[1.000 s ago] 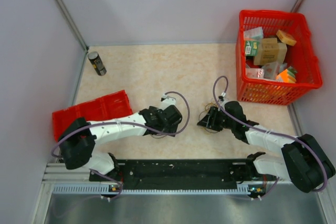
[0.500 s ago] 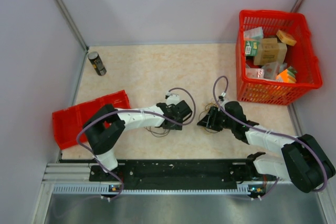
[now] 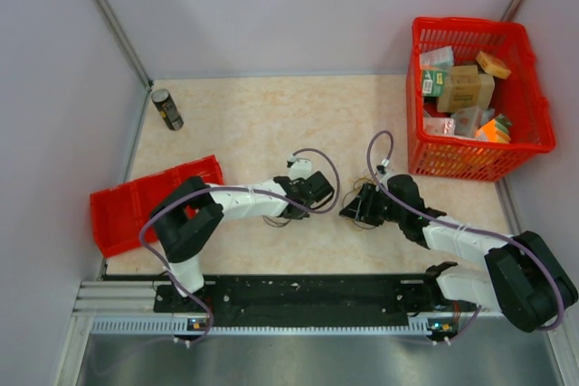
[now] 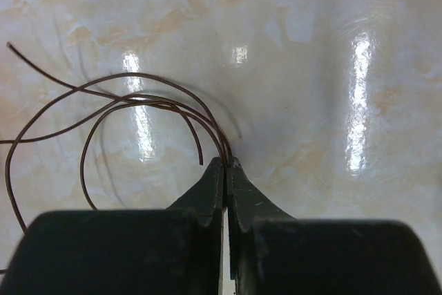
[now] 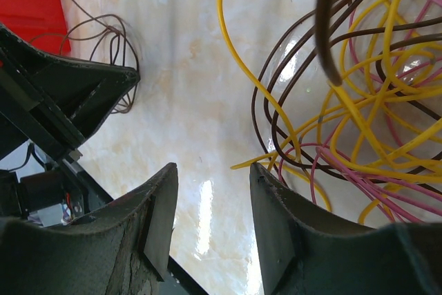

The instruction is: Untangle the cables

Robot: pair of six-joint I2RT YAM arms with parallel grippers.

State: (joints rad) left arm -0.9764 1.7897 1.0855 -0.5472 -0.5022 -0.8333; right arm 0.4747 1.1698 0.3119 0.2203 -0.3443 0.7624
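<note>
A loose brown cable point(image 4: 131, 99) lies in loops on the marbled tabletop, and its strands run between the tips of my left gripper point(image 4: 226, 162), which is shut on them. From above, that gripper point(image 3: 312, 189) sits left of the table's middle with the brown loops point(image 3: 271, 221) beside it. The tangled cables point(image 5: 343, 99), yellow, brown and pink, lie just right of my right gripper point(image 5: 213, 170). Its jaws stand open with bare table between them. From above, the right gripper point(image 3: 357, 208) faces the left one across a short gap.
A red basket point(image 3: 470, 23) full of small boxes stands at the back right. A flat red tray point(image 3: 136, 205) lies at the left, near the left arm's base. A dark can point(image 3: 166, 108) stands at the back left. Walls close in on both sides.
My left arm has reached right toward the middle and its gripper has gone from open to shut on the brown cable. The right arm has not moved.
</note>
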